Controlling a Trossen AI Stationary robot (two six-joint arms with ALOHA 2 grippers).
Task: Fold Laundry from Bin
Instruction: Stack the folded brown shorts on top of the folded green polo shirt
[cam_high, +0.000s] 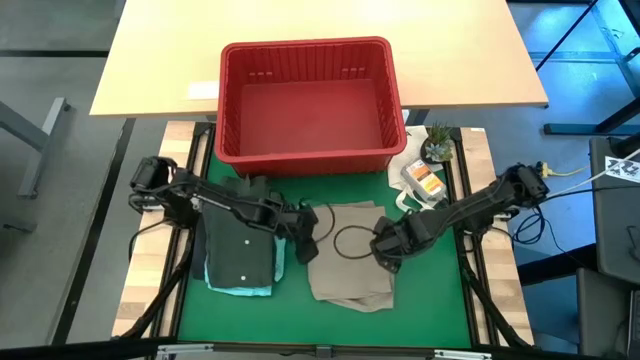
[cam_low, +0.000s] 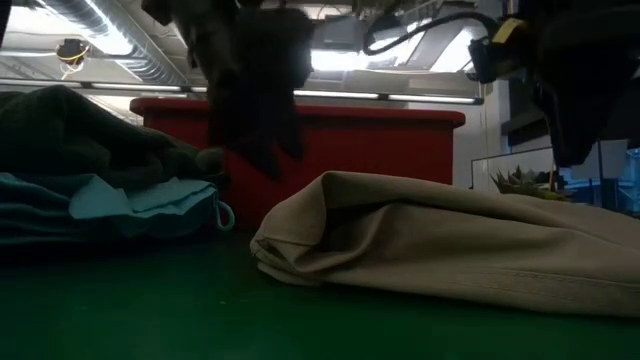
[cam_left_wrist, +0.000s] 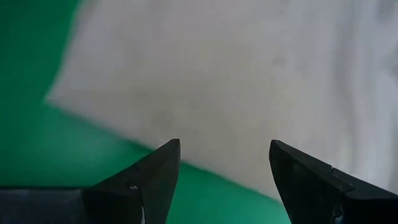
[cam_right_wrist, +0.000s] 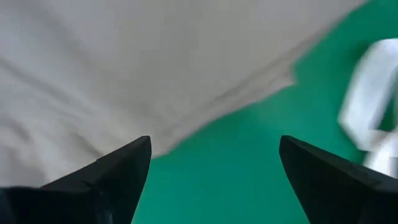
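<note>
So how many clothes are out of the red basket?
3: a dark garment stacked on a teal one at left, a beige one mid-mat. More may hide in the stack.

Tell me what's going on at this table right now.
A two-armed robot is folding laundry. The red bin looks empty. A dark garment lies stacked on a teal one on the green mat. Beside them lies the beige-tan garment, roughly folded. The left hand and right hand are both open over its opposite edges, holding nothing.
</note>
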